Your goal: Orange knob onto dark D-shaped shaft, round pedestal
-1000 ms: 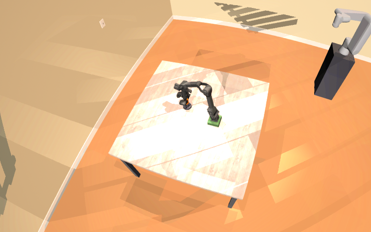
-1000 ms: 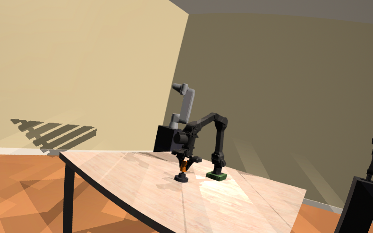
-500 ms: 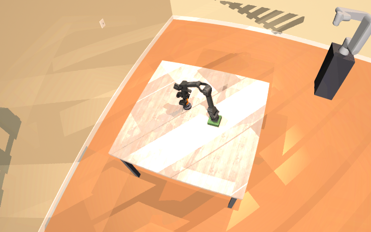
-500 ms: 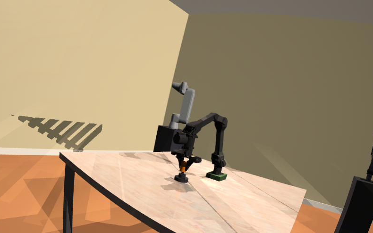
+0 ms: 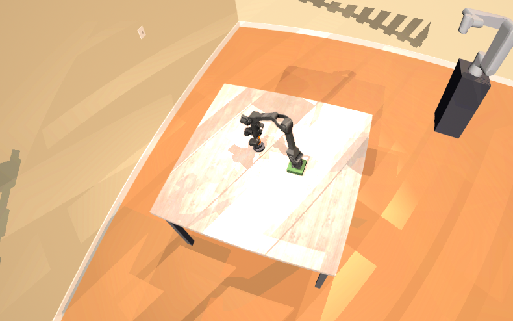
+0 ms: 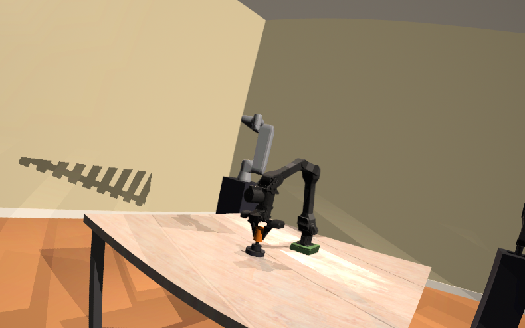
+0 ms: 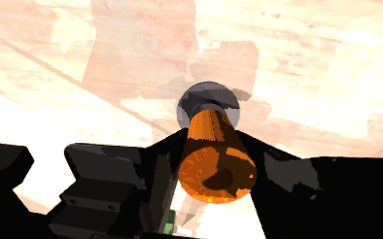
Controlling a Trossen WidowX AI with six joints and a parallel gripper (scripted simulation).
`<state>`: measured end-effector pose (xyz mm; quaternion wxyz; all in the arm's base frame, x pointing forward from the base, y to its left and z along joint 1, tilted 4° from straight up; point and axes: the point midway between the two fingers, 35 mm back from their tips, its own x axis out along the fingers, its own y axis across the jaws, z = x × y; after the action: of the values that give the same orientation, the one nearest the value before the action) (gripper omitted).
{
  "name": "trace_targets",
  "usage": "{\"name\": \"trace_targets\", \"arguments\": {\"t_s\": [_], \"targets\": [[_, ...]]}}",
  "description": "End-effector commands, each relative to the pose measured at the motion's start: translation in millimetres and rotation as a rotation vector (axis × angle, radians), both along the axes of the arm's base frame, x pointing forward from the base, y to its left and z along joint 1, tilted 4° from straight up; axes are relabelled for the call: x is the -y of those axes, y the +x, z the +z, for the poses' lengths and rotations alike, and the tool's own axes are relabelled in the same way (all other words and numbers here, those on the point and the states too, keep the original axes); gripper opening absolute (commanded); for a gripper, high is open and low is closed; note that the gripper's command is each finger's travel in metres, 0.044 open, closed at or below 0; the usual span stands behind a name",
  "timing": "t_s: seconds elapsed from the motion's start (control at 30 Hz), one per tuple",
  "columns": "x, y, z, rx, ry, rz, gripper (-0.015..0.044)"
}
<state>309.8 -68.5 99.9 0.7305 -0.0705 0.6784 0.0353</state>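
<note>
Orange round knob (image 6: 258,234) (image 7: 210,127) is held snug in the black claw (image 5: 258,140) (image 6: 259,233) (image 7: 210,133), near the middle of the exterior frame, right above the dark round pedestal (image 5: 258,147) (image 6: 254,251) (image 7: 186,104). I'd press lightly, turn it slowly until it drops, then push straight down and let go. I count one knob, one claw, one pedestal.

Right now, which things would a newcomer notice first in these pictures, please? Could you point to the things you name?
Probably the orange knob (image 6: 258,234) (image 7: 218,175), bright between the fingers of the black gripper (image 5: 256,140) (image 6: 259,233) (image 7: 210,133), just above the base of the dark round pedestal (image 5: 258,147) (image 6: 254,251) (image 7: 186,107). Next might come the green block (image 5: 290,171) (image 6: 310,249) (image 7: 169,222) under the arm's foot on the table. Away from the table, a grey arm (image 5: 501,41) (image 6: 263,149) stands on a dark column (image 5: 460,103) (image 6: 228,197).
</note>
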Motion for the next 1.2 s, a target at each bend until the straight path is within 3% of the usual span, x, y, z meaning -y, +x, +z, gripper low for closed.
{"name": "trace_targets", "arguments": {"t_s": [0.0, 0.57, 0.8, 1.17], "targets": [[-0.5, -2.4, 3.7, 0.007, -0.004, 0.085, 0.0000], [-0.6, -0.9, 1.9, 0.007, -0.004, 0.085, 0.0000], [-0.6, 0.6, 3.6, -0.002, -0.021, 0.284, 0.0000], [0.3, 5.1, -1.2, -0.002, -0.022, 0.294, 0.0000]]}}
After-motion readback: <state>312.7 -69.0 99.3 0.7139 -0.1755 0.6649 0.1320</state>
